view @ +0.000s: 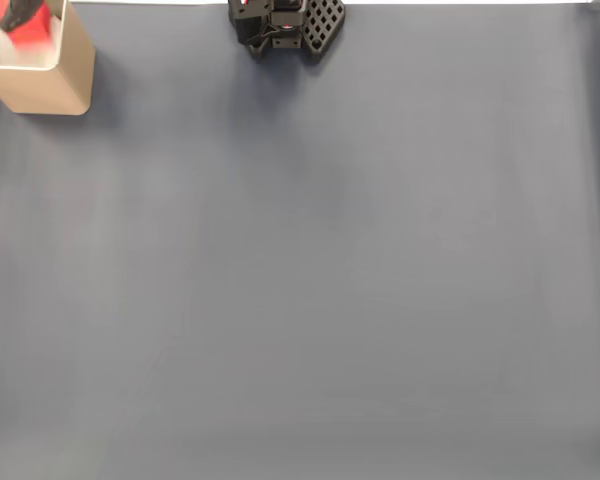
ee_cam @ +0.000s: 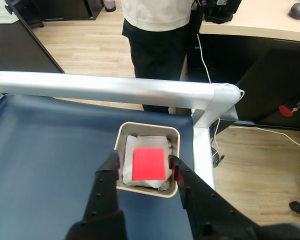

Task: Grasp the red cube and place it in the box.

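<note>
In the wrist view the gripper [ee_cam: 144, 162] reached up from the 6 o'clock edge, its two black fingers [ee_cam: 108, 176] parted wider than the red cube [ee_cam: 149, 164] between their tips, one finger at the cube's 9 o'clock side and the other at its 3 o'clock side. The tips stood clear of the cube's sides. The cube showed as a flat bright red square directly over the white padding [ee_cam: 140, 142] inside the box [ee_cam: 149, 127], and whether it rested on that padding or hung above it was unclear. The box stood on the dark blue table cover [ee_cam: 50, 150], close to the table's corner, where a silver metal rail [ee_cam: 100, 89] ran across toward 3 o'clock and turned down along the edge. Beyond the rail, toward 12 o'clock, a person [ee_cam: 157, 40] in a light top and dark trousers stood on a wooden floor [ee_cam: 85, 45], with a white cable [ee_cam: 206, 65] hanging beside a dark desk at 2 o'clock. In the fixed view the box [view: 50, 85] sat at about 10 o'clock on the grey-blue cover [view: 320, 280], red cube [view: 30, 33] showing inside its opening, and the arm's black base [view: 285, 25] stood at 12 o'clock, well apart from the box.
</note>
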